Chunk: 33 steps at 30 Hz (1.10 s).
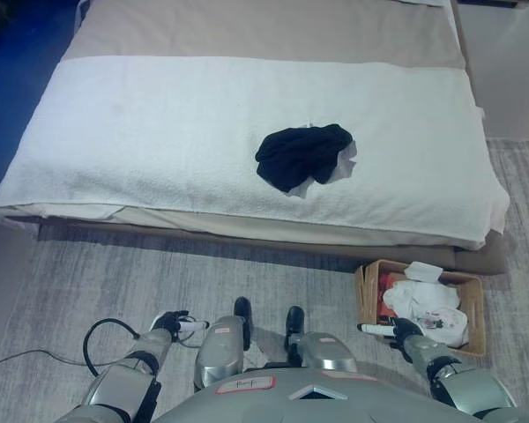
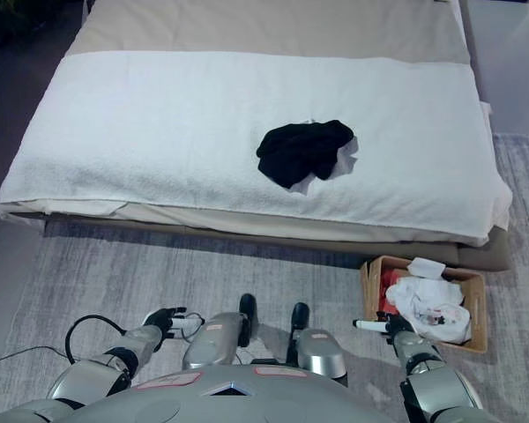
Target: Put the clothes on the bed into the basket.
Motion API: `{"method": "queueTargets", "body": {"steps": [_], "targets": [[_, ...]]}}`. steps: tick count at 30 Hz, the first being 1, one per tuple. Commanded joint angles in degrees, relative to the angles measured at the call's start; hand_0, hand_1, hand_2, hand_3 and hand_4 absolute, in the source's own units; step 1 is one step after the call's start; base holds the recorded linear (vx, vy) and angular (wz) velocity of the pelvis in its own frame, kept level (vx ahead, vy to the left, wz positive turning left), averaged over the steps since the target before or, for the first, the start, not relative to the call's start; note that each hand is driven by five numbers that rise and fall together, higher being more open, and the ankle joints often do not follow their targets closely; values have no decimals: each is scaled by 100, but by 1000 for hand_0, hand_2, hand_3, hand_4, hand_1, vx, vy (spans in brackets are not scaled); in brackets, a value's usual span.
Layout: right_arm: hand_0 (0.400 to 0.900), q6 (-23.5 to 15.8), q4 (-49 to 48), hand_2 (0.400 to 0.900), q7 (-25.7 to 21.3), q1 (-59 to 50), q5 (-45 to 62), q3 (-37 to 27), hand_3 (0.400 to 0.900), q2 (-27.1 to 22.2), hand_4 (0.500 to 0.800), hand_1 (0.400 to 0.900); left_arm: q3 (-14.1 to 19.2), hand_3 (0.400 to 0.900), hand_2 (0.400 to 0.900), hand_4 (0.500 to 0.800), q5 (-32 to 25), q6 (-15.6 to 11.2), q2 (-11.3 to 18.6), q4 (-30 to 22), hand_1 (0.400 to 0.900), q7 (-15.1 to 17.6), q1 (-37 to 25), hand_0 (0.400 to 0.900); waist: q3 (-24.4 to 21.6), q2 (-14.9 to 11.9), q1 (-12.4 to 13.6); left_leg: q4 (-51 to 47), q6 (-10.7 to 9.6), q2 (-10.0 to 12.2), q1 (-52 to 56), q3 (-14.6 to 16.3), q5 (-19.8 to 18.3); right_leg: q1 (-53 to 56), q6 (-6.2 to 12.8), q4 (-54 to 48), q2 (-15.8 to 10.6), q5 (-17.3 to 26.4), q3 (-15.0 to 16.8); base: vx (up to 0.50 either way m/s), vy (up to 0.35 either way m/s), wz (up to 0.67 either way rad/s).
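Low bed (image 1: 159, 123) with white cover, beige sheet, grey rug (image 1: 115, 282) below

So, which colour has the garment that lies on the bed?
Black. The garment is a crumpled heap on the white bed cover; the right eye view shows it best.

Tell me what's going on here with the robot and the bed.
The robot stands on the rug at the side of the bed. A dark garment lies bunched on the white cover, with a bit of white cloth under it. A basket on the floor to its right already holds white and red clothes. The left robot hand and right robot hand hang low, holding nothing.
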Motion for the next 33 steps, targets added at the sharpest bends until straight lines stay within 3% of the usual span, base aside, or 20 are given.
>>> {"method": "queueTargets", "body": {"steps": [1, 6, 9, 14, 17, 22, 26, 28, 31, 33], "targets": [[900, -126, 9, 900, -162, 127, 88, 244, 900, -339, 800, 900, 49, 900, 900, 800, -80, -41, 237, -69, 900, 114, 70, 900, -77, 30, 62, -485, 375, 196, -515, -71, 153, 200, 514, 517, 144, -683, 400, 158, 32, -28], [900, -124, 47, 900, -110, 105, 11, 286, 900, -320, 800, 900, 113, 900, 900, 800, -96, -46, 237, -49, 900, 98, 188, 900, -166, 119, 145, -828, 277, 359, -342, 59, 390, 552, 615, 388, 242, -847, 780, 257, 116, -58], [900, -113, 51, 900, -11, 50, -50, 329, 900, -246, 800, 900, 167, 900, 900, 800, -97, -58, 279, -3, 900, 103, 219, 900, -368, 18, 213, -638, 382, 346, -205, 90, 362, 711, 782, 414, 23, -977, 1022, 295, 255, -74], [900, -64, 34, 900, 46, 62, -49, 287, 900, -120, 800, 900, 151, 900, 900, 800, -84, -69, 444, -5, 900, 109, 142, 900, -469, -249, 278, 213, 665, 64, -361, 417, -196, 484, 1127, 1185, -436, -988, 1118, 211, 273, -36], [900, -45, 20, 900, 91, 90, -19, 226, 900, -68, 800, 900, 89, 900, 900, 800, -40, -64, 546, -32, 900, 89, 49, 900, -583, -345, 216, 180, 794, -126, -262, 393, -372, 212, 1283, 1846, -529, -613, 1150, 217, 286, 12], [900, -67, -109, 900, 66, 1, 105, 242, 900, -26, 800, 900, 24, 900, 900, 800, -35, -44, 667, -96, 900, 112, -81, 900, -532, -410, 56, 19, 956, -349, -96, 255, -448, -205, 1306, 2690, -436, 163, 1389, 121, 196, 18], [900, -68, -153, 900, 52, -13, 147, 201, 900, -48, 800, 900, 27, 900, 900, 800, -15, -31, 685, -85, 900, 103, -43, 900, -544, -431, 36, -200, 1086, -546, 200, 104, -519, -238, 1315, 3092, -374, 680, 1408, 185, 195, 16], [900, -76, -193, 900, 44, -16, 154, 208, 900, -25, 800, 900, 38, 900, 900, 800, 10, -13, 679, -34, 900, 101, -21, 900, -540, -462, 55, -211, 1110, -597, 271, 96, -578, -240, 1345, 3196, -364, 752, 1261, 127, 149, 7], [900, -97, -180, 900, 25, -23, 196, 189, 900, -10, 800, 900, 39, 900, 900, 800, 37, -11, 708, -2, 900, 87, -49, 900, -569, -447, 81, -320, 1049, -562, 461, 46, -648, -333, 1230, 2647, -356, 104, 940, 145, 62, 16], [900, -96, -185, 900, -7, -79, 197, 193, 900, -10, 800, 900, 41, 900, 900, 800, 43, -4, 721, 6, 900, 99, -89, 900, -538, -370, 113, -366, 978, -438, 601, 49, -700, -488, 1182, 2096, -504, -205, 625, 120, -4, 7]]}}
